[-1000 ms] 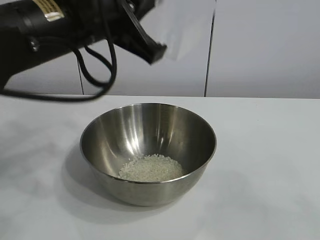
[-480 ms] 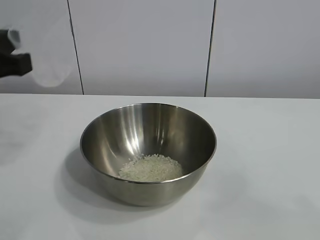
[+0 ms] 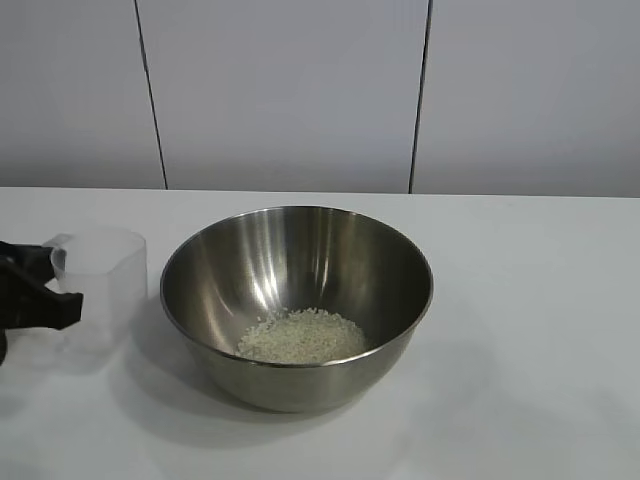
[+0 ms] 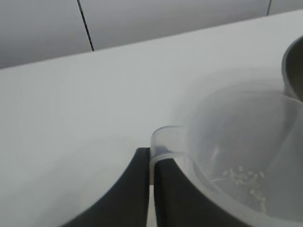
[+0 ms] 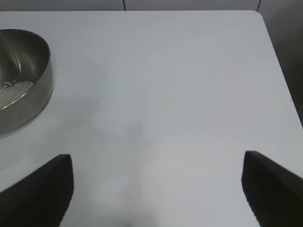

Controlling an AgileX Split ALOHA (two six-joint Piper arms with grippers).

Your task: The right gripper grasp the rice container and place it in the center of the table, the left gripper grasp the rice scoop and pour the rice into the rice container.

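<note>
The steel rice container (image 3: 296,300) stands at the middle of the white table (image 3: 530,330) with a heap of rice (image 3: 302,336) in its bottom. The clear rice scoop (image 3: 98,285) stands upright on the table just left of the container. My left gripper (image 3: 55,290) is shut on the scoop's tab handle (image 4: 161,144); a few grains (image 4: 244,176) remain inside the scoop. My right gripper (image 5: 156,189) is open and empty over bare table, away from the container (image 5: 21,78), and is outside the exterior view.
A pale panelled wall (image 3: 300,90) stands behind the table. The table's far edge and rounded corner (image 5: 258,14) show in the right wrist view.
My left gripper has swung the scoop from above the container out to the left and down to the table beside it. The container and rice have not moved.
</note>
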